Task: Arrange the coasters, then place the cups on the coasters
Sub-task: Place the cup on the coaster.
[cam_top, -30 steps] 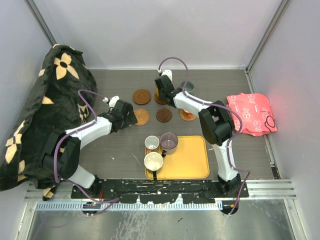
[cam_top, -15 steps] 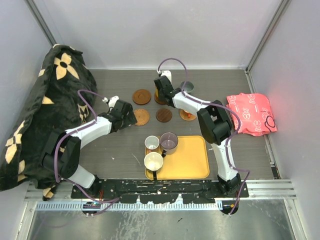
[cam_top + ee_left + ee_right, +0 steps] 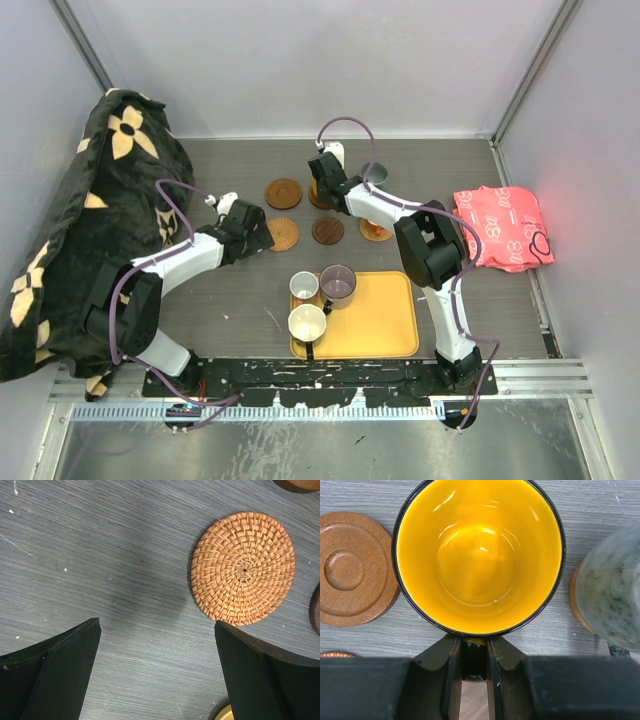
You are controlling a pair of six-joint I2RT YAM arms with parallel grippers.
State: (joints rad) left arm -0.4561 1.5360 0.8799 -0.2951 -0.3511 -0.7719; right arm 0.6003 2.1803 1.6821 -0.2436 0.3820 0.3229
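Note:
My right gripper (image 3: pixel 474 647) is shut on the handle of the orange-yellow cup (image 3: pixel 479 555), which is upright over a brown coaster (image 3: pixel 318 198) at the far middle; I cannot tell if the cup rests on it. A grey-green cup (image 3: pixel 612 600) stands on a coaster (image 3: pixel 575 600) just to the right. A ringed wooden coaster (image 3: pixel 350 570) lies to the left. My left gripper (image 3: pixel 157 630) is open over bare table, beside a woven coaster (image 3: pixel 243 569). A dark coaster (image 3: pixel 327 231) and an orange-brown one (image 3: pixel 376 231) lie nearby. The white (image 3: pixel 304 287), purple-grey (image 3: pixel 338 285) and cream (image 3: pixel 307 323) cups stand on the yellow tray (image 3: pixel 375 320).
A black cloth with cream flowers (image 3: pixel 90 220) is heaped along the left wall. A pink-red bag (image 3: pixel 500 225) lies at the right. Grey walls close in the back and sides. The tray's corner (image 3: pixel 225 714) shows by my left gripper's right finger.
The right gripper with the orange-yellow cup has stayed in place. The left arm has not moved.

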